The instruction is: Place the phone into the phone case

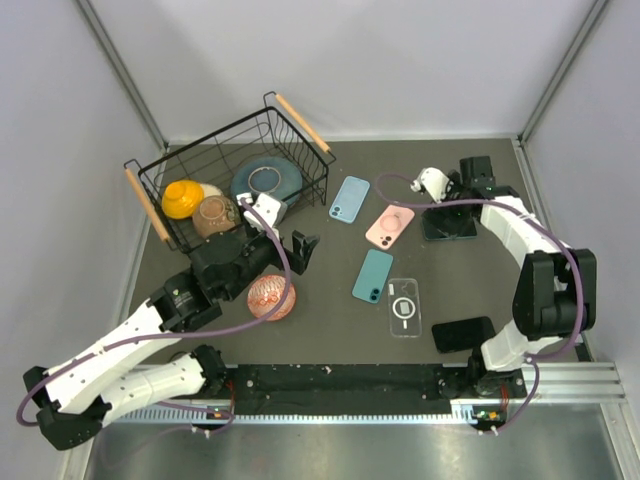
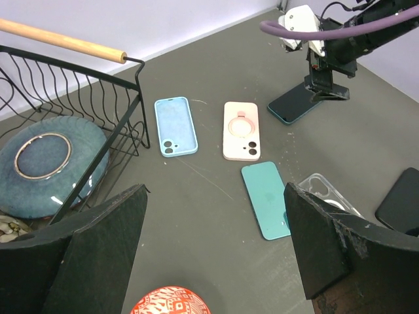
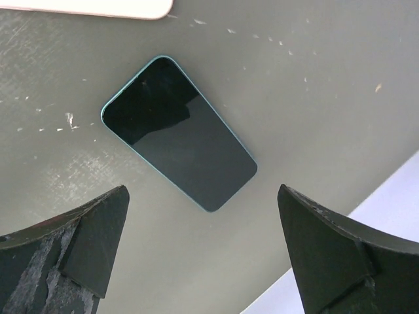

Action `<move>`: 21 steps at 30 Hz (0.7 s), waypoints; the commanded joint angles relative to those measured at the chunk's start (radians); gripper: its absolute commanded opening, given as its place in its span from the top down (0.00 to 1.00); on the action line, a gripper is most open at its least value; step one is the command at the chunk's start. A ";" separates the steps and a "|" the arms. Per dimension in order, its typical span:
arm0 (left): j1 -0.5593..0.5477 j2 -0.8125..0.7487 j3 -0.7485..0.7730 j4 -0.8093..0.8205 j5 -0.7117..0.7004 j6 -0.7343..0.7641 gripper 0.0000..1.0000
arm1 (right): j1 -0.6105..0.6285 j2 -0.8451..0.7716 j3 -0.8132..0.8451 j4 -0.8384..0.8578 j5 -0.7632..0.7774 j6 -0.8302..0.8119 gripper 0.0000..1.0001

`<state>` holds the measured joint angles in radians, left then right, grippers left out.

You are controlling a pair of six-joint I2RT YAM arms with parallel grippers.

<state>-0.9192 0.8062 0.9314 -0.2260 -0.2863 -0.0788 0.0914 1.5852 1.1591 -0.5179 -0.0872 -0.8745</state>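
A phone with a teal rim and dark screen [image 3: 178, 149] lies face up at the far right of the table [image 1: 450, 226]. My right gripper [image 3: 203, 191] hovers just above its near end, open and holding nothing. It is also seen from the left wrist view, where the right gripper [image 2: 325, 85] stands over the phone [image 2: 293, 104]. A teal phone [image 1: 373, 275] lies back up mid-table beside a clear case [image 1: 404, 307]. A light blue case [image 1: 349, 198] and a pink ring case [image 1: 390, 226] lie farther back. My left gripper [image 2: 216, 193] is open, above the mat near a red patterned bowl [image 1: 270, 296].
A black phone [image 1: 463, 333] lies at the near right by the right arm's base. A wire basket [image 1: 300, 130] with wooden handles at the back left holds a blue plate [image 2: 49, 160], a yellow bowl [image 1: 183, 197] and a brown bowl [image 1: 215, 214].
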 commanded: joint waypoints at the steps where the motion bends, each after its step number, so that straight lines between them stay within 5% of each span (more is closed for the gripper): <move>1: -0.009 0.005 0.009 0.056 0.013 0.008 0.10 | -0.039 0.028 0.010 0.004 -0.170 -0.243 0.05; 21: -0.009 -0.002 0.003 0.070 -0.017 0.034 0.09 | -0.076 0.325 0.229 -0.174 -0.319 -0.449 0.05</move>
<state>-0.9241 0.8139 0.9310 -0.2165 -0.2897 -0.0570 0.0257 1.8790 1.3327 -0.6403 -0.3519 -1.2819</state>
